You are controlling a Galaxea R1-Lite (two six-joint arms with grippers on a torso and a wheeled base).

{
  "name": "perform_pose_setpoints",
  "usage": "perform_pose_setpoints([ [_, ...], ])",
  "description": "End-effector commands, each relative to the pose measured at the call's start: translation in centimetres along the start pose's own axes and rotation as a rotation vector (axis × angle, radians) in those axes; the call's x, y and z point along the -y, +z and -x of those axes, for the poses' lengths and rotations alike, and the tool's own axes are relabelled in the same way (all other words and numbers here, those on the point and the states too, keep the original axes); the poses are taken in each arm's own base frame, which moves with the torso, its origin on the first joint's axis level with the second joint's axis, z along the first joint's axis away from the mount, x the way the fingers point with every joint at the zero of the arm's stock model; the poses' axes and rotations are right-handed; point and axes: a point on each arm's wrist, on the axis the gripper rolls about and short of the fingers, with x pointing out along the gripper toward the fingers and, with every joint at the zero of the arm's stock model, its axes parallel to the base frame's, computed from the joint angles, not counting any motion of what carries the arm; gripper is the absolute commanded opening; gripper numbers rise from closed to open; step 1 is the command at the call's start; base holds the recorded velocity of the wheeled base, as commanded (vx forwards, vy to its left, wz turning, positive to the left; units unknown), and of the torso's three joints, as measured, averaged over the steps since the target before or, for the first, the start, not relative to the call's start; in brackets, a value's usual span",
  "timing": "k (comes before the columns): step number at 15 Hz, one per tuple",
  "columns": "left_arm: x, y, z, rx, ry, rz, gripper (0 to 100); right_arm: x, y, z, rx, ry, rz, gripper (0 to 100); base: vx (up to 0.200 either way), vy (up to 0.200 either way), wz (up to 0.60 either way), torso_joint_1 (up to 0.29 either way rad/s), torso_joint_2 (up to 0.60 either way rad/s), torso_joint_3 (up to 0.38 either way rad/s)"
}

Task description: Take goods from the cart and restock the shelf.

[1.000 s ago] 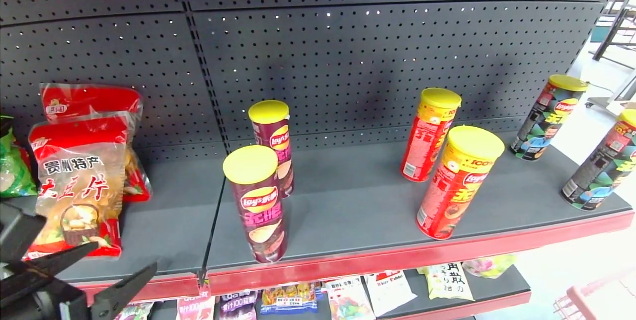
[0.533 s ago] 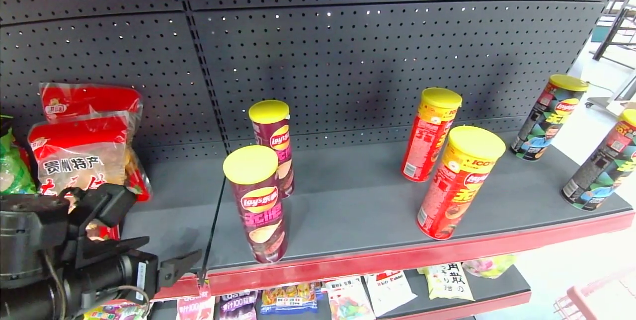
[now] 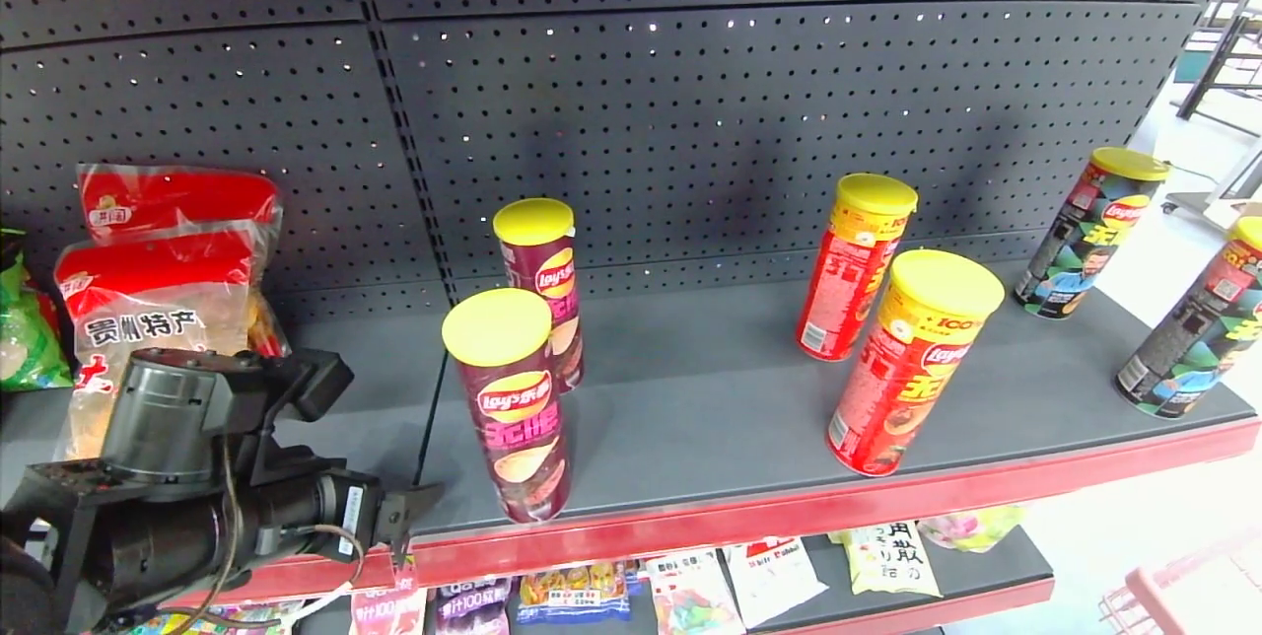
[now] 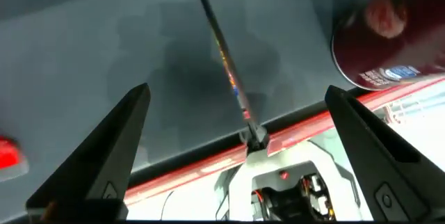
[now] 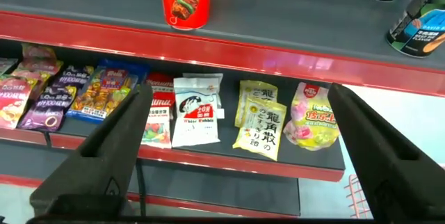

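The left arm is climbing farther into the head view's lower left and swinging rightward, now covering the lower half of the front red bag (image 3: 158, 310). The left claw (image 3: 414, 512) is hanging at the shelf (image 3: 789, 509) lip, just left of the front maroon can (image 3: 508, 408), fingers spread wide and gripping nothing. The right claw (image 5: 240, 154) is likewise gaping and empty, facing the packets (image 5: 197, 109) on the lower tier. Cans are standing upright along the shelf: a second maroon can (image 3: 540, 270) behind the first at centre, two red cans (image 3: 912, 359) right of centre, two dark cans (image 3: 1085, 231) at the right edge. A pink cart (image 3: 1149, 591) corner is showing at lower right.
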Motion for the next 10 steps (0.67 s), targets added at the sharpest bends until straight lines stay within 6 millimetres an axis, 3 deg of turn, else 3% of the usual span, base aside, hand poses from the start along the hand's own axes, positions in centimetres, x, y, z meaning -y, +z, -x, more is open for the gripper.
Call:
perform_pose_setpoints([
  [1, 0.4, 0.1, -0.9, -0.024, -0.010, -0.011, 100, 0.0, 0.0, 0.0, 0.002, -0.002, 0.000, 100, 0.000, 0.000, 0.00, 0.000, 0.00, 0.000],
  [10, 0.8, 1.5, -2.5, -0.019, -0.015, -0.019, 100, 0.0, 0.0, 0.1, 0.007, -0.004, -0.002, 100, 0.000, 0.000, 0.00, 0.000, 0.00, 0.000],
])
